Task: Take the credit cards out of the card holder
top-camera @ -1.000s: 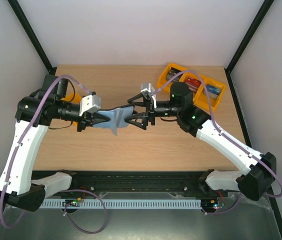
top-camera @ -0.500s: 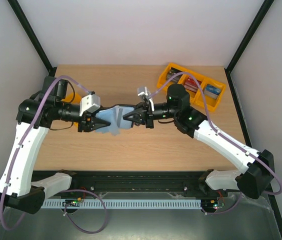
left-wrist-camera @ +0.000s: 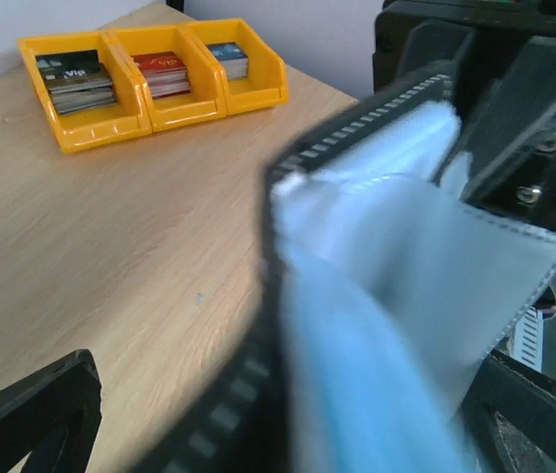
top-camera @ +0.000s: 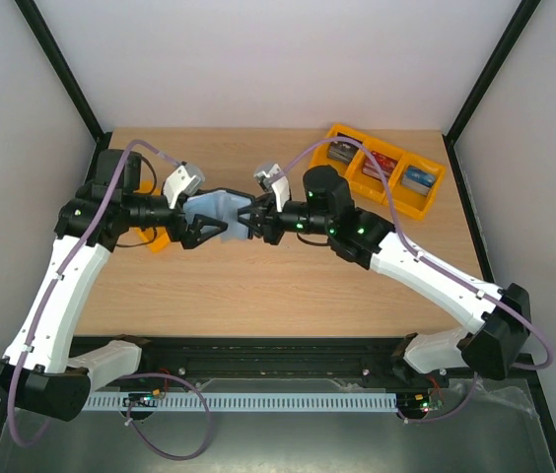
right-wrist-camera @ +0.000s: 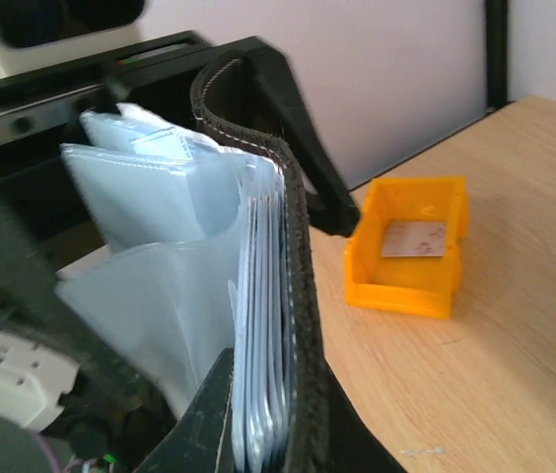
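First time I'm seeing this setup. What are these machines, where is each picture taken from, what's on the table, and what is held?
Two robot arms are bolted at the near edge of the table, each ending in two fingers. The overhead picture looks down from behind them; the other two come from a camera on each wrist. The right fingers pinch the card holder, an open black case with clear blue-grey pockets, above the table. The left fingers stand open beside it, not gripping. At the far right, a yellow tray holds three card stacks. An orange bin at the left holds one pale card.
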Action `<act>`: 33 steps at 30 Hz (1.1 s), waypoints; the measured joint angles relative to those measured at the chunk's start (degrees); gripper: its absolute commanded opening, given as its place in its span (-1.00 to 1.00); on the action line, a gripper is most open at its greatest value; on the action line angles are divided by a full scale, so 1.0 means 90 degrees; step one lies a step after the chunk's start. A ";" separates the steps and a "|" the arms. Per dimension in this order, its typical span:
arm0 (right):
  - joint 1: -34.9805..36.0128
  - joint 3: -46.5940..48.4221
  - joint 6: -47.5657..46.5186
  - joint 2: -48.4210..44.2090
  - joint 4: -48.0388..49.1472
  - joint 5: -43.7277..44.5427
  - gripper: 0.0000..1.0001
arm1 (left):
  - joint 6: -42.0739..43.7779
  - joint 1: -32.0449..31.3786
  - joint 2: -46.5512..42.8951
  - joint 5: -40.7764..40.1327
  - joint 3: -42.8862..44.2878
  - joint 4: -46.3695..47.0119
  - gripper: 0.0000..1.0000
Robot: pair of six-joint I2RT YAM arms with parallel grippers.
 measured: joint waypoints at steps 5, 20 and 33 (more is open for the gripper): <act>0.0078 0.0294 0.0197 0.0238 -0.0231 0.0833 -0.97 | -0.0291 0.0000 -0.0005 -0.0172 -0.0109 0.0318 0.99; 0.0325 0.1001 0.0495 0.0852 -0.0925 0.2091 -0.97 | -0.1049 0.0107 -0.0002 -0.1452 -0.0493 0.1001 -0.08; 0.0316 0.0833 0.0066 0.0549 -0.0937 0.1532 -0.38 | -0.1086 0.0335 -0.0104 -0.1059 -0.0695 0.1010 -0.96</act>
